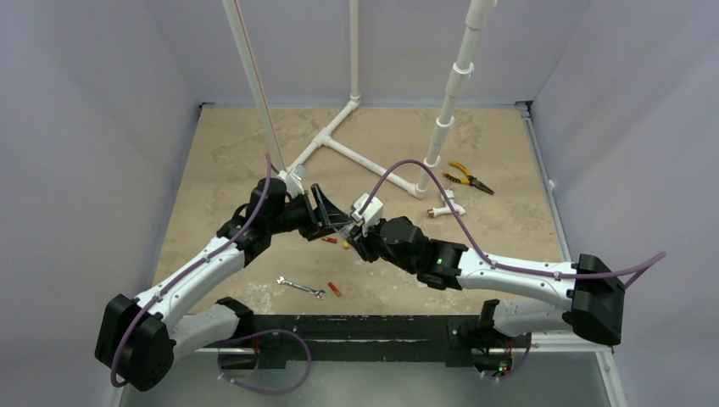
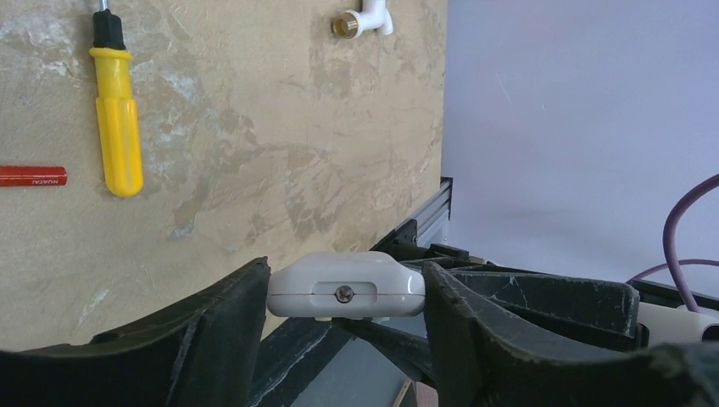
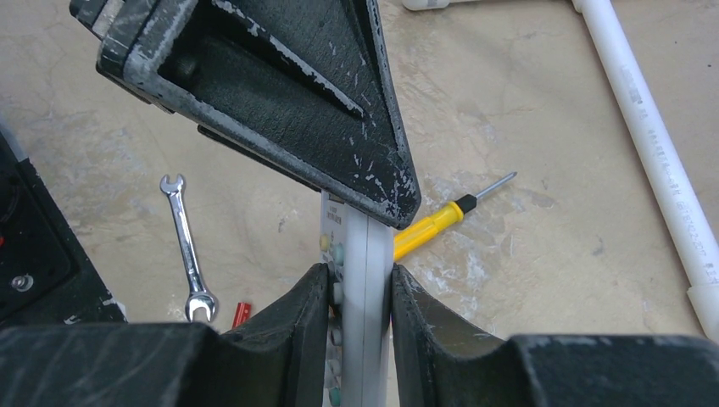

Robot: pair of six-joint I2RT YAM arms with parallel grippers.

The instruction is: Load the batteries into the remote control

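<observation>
The white remote control (image 3: 366, 254) is held on edge above the table, its buttons facing left in the right wrist view. My right gripper (image 3: 360, 284) is shut on its button face and back. My left gripper (image 2: 346, 292) is closing on the remote's end (image 2: 346, 285), where a small screw shows. In the top view the two grippers, left (image 1: 331, 217) and right (image 1: 359, 232), meet at mid-table and mostly hide the remote. One orange-red battery (image 1: 329, 241) lies under them beside the yellow-handled screwdriver (image 1: 344, 244). The other battery (image 1: 334, 288) lies nearer the front.
A silver wrench (image 1: 301, 287) lies left of the front battery. White pipes (image 1: 356, 157) stand and lie behind the grippers. Yellow-handled pliers (image 1: 470, 177) and a small pipe fitting (image 1: 445, 209) lie at the right. Grey walls enclose the table.
</observation>
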